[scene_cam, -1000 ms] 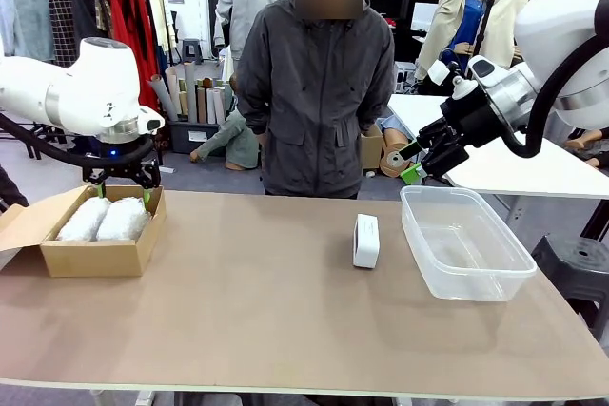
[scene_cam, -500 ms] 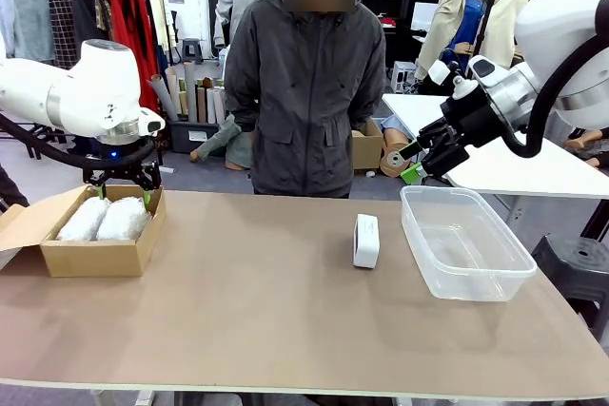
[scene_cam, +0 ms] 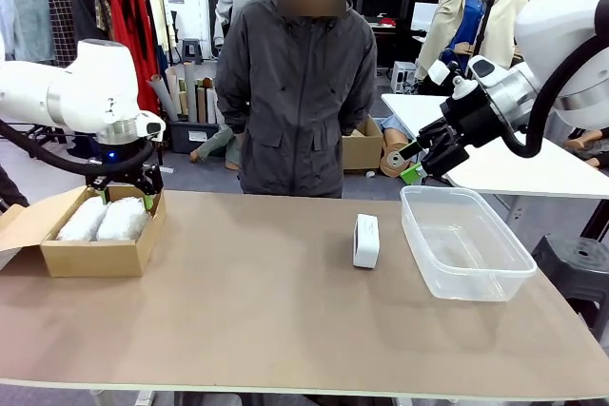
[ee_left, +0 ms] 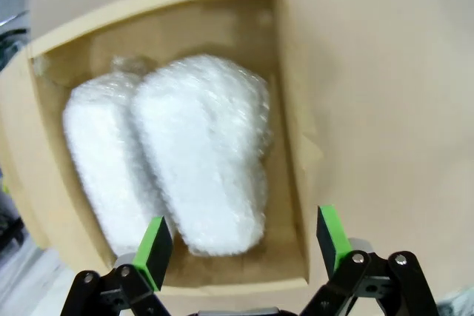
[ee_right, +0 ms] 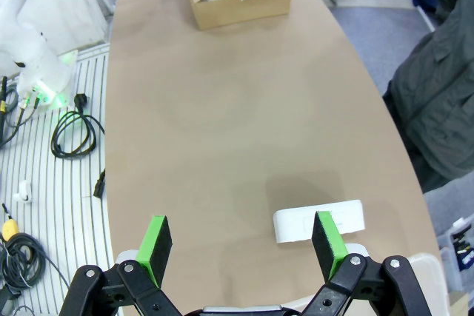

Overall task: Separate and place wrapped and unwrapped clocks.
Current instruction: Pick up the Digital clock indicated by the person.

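Front view, working outward from my side: the table (scene_cam: 266,320) comes first, then the unwrapped clock (scene_cam: 365,240) standing on its edge about mid-table, just beside the clear plastic tub (scene_cam: 416,235) but not touching it. Over on the left, the cardboard box (scene_cam: 90,259) holds both wrapped clocks (scene_cam: 84,219) side by side, pressed against each other. My left gripper (scene_cam: 126,195) hangs over the far end of that box. On the left wrist view its jaws are spread wide with nothing in them, green pads (ee_left: 157,242) either side of one bubble-wrap lump's end. My right gripper (scene_cam: 417,166) floats past the tub's far corner, also released and holding nothing. A person (scene_cam: 300,92) stands at the far edge.
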Available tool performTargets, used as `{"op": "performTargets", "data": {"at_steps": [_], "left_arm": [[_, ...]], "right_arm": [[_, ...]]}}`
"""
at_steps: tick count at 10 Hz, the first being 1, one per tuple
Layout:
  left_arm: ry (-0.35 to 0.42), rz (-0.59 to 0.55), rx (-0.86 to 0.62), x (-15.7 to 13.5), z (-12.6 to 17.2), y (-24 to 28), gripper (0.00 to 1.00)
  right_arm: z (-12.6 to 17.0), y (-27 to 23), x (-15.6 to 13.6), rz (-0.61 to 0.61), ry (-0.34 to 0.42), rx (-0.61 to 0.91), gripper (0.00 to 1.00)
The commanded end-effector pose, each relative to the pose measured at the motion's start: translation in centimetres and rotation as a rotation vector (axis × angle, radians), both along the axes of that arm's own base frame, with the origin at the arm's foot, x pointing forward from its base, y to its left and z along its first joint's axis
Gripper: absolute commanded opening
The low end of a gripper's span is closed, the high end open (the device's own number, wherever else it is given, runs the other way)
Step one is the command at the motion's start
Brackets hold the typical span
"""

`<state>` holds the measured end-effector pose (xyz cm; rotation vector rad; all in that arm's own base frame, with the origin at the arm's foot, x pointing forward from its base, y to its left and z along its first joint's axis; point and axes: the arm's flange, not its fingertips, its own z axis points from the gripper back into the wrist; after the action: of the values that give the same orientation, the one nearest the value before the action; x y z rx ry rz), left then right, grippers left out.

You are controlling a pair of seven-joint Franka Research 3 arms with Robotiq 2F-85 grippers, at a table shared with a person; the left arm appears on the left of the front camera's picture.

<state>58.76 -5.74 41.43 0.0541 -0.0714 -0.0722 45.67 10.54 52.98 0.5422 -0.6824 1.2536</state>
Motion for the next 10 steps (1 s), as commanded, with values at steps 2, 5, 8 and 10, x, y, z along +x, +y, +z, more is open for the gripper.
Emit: {"op": "performTargets", "data": {"at_steps": [2, 5, 8, 10], "left_arm": [[0.1, -0.204, -0.139, -0.4, 2.9, 1.7, 1.0], [0.054, -0.431, -0.277, -1.0, 5.3, 2.1, 1.0], [-0.133, -0.63, -0.462, -1.6, 8.6, 2.6, 1.0], [-0.21, -0.748, -0.555, -1.7, 10.2, 2.9, 1.0]], "right_arm": [[0.1, 0.0, 0.1, 0.008, -0.005, 0.005, 1.0], [0.1, 0.0, 0.1, 0.008, -0.005, 0.005, 1.0], [0.1, 0.0, 0.1, 0.008, -0.005, 0.005, 1.0], [0.1, 0.0, 0.1, 0.008, -0.005, 0.005, 1.0]]}}
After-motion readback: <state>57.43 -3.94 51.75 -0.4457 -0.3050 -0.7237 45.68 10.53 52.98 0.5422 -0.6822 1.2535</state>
